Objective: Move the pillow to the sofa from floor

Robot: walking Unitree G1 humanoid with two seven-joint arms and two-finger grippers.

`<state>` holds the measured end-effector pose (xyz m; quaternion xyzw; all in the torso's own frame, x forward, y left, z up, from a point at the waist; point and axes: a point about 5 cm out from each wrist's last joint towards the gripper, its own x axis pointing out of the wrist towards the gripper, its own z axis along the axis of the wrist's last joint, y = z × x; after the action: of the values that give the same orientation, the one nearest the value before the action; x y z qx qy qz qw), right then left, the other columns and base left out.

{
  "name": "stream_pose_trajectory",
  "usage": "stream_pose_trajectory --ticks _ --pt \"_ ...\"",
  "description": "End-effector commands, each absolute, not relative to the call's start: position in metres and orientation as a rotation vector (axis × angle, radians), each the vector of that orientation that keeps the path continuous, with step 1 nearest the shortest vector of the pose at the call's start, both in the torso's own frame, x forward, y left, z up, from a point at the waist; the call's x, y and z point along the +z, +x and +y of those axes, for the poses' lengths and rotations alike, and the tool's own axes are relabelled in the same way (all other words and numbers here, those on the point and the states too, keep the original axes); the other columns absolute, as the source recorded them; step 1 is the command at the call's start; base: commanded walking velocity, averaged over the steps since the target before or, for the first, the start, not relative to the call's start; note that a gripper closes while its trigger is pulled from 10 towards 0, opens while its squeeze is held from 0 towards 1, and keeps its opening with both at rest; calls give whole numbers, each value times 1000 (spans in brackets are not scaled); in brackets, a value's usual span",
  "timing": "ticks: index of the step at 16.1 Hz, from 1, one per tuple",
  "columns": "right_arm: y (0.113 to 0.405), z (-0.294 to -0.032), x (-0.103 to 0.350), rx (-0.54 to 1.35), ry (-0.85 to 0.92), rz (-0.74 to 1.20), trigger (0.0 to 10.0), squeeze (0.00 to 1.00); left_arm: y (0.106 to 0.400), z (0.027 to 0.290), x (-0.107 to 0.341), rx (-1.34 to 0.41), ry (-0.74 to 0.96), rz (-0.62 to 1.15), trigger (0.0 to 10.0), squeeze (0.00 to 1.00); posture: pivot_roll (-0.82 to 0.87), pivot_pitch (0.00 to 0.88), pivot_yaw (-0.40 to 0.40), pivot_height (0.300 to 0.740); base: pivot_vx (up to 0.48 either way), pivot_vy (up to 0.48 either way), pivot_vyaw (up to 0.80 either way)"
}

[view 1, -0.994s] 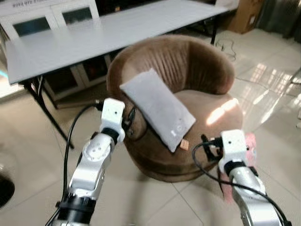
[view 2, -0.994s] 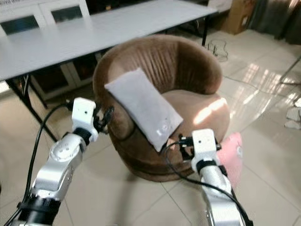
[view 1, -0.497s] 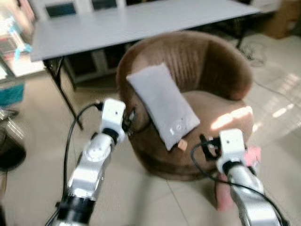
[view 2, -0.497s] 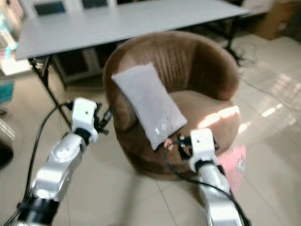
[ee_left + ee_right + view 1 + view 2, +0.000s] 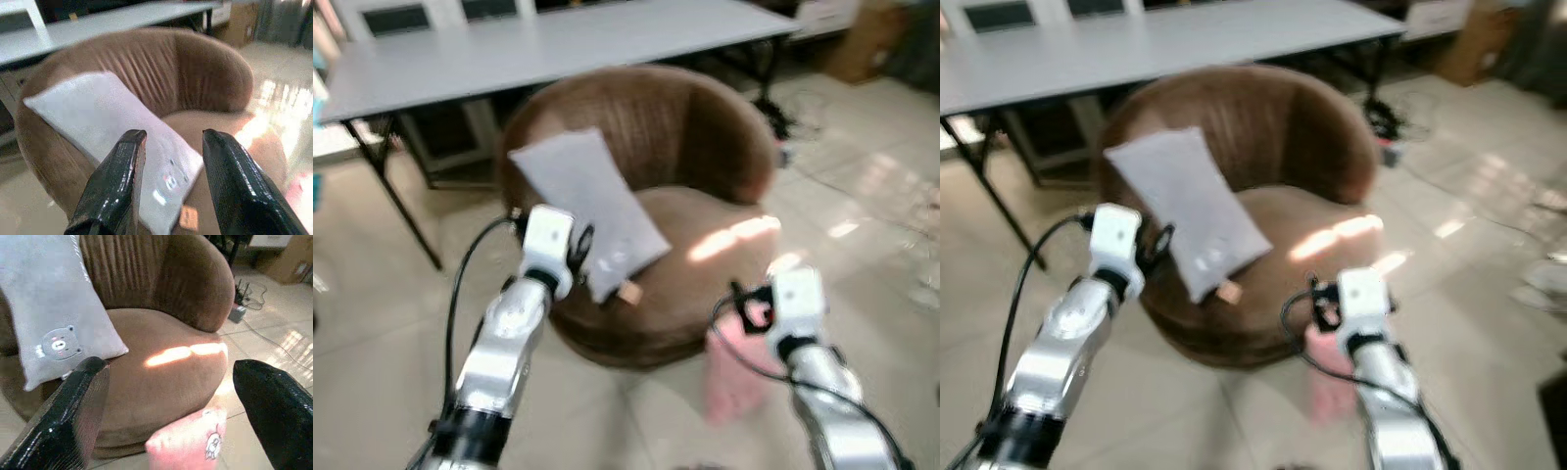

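Your left gripper (image 5: 168, 186) hangs in front of the round brown velvet armchair (image 5: 705, 147), its two black fingers (image 5: 115, 191) apart with nothing between them. From the head camera you see it raised at the chair's near left edge, just beside the lower end of the grey rectangular pillow (image 5: 587, 201).

Your right gripper (image 5: 168, 411) is spread wide and holds nothing; its fingers (image 5: 78, 416) frame the chair's seat cushion. In the head views the right arm reaches forward at the chair's near right side, above the pink pillow (image 5: 732, 367).

The grey rectangular pillow is already on the armchair. It leans tilted against the chair's left armrest and backrest, upper end high on the rim, lower end down on the front of the seat. A small bear face is printed near its lower end (image 5: 59, 343), and a little tan tag (image 5: 628, 292) sticks out just under that corner.

The pink pillow lies on the pale tiled floor (image 5: 372, 323), touching or very near the base of the armchair at its front right; you can see a small cartoon print on it (image 5: 211, 444). It is blurred in the head views.

A patch of sunlight falls across the brown seat. Behind the armchair stands a long grey table (image 5: 509, 49) on black legs, and a brown cardboard box (image 5: 857, 44) sits on the floor to the far right.
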<state>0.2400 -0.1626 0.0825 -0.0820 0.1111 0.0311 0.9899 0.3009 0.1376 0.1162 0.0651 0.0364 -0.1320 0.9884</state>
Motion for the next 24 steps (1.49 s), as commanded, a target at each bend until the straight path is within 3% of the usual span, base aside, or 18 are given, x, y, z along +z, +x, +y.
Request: stream_pose_trajectory --ticks 1,3,20,24 --pt "242 -164 86 72 -179 213 10000 0 302 139 120 -259 138 58 10000 0 -83 16 72 740 0 -480 0" --pt "241 -161 86 112 -208 213 10000 0 301 141 117 -253 144 67 10000 0 -82 17 69 740 0 -480 0" --pt "242 -159 84 122 -220 213 10000 0 301 143 116 -241 152 62 10000 0 -82 8 64 740 0 -480 790" --pt "242 -161 84 108 -195 211 10000 0 301 143 115 -244 153 61 10000 0 -84 1 66 740 0 -480 0"
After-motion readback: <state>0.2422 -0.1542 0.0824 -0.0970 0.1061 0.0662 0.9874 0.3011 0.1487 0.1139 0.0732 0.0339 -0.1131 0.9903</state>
